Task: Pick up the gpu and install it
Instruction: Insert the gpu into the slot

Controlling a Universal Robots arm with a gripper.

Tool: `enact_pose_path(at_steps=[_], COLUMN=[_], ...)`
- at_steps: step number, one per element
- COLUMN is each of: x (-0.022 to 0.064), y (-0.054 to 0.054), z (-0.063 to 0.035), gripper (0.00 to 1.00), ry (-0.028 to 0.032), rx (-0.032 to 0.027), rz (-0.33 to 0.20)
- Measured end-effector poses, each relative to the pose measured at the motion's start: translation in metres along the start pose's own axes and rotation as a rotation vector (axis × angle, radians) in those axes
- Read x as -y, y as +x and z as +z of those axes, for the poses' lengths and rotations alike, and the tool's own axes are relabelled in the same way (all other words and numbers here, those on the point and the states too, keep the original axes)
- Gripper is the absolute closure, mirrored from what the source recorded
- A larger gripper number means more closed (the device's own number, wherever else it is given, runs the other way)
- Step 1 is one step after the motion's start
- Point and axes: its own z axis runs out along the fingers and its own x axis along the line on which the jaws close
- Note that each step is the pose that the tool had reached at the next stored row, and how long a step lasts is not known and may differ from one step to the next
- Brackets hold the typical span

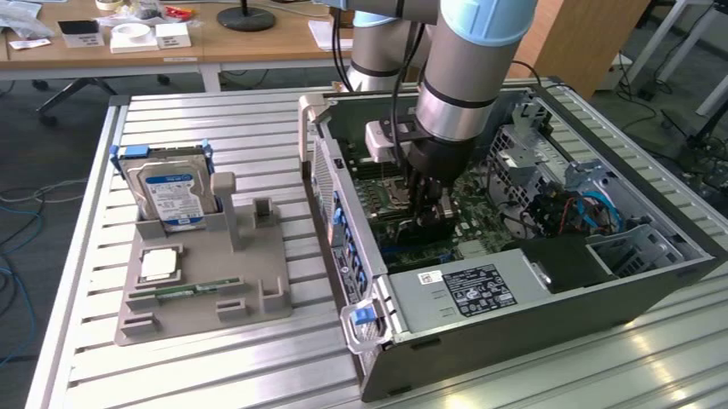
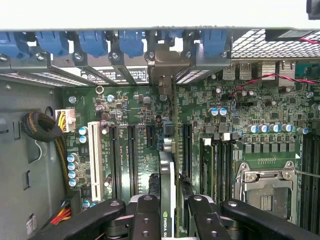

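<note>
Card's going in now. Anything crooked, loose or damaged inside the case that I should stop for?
Nothing stands out. The gripper holds the gpu edge-on and upright over the motherboard, in line with its slots. The hard drive stands upright in its holder outside the case.

gpu [image 2: 167,200] lower edge behind pincer [image 2: 169,220]

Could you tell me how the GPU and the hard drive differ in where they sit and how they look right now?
The gpu is inside the computer case, seen edge-on over the motherboard and clamped in the end effector; the hard drive stands outside the case in the grey holder, free of any grip. The gpu looks dark with a green edge strip, while the hard drive is silver with a blue-white label. Both stand on edge.
</note>
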Motion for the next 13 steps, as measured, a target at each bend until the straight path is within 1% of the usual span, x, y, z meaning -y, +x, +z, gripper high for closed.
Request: enact_pose_path(at_steps=[4,7,13], x=[-0.0002,-0.0004,-0.0004], y=[-0.0001,0.0000,0.0000], z=[0.0011,0.0011,0.0011], gripper=[0.74,0.74,0.74], ry=[0.0004,0.0000,0.0000], rx=[0.0009,0.0000,0.0001], rz=[0.000,0.000,0.000])
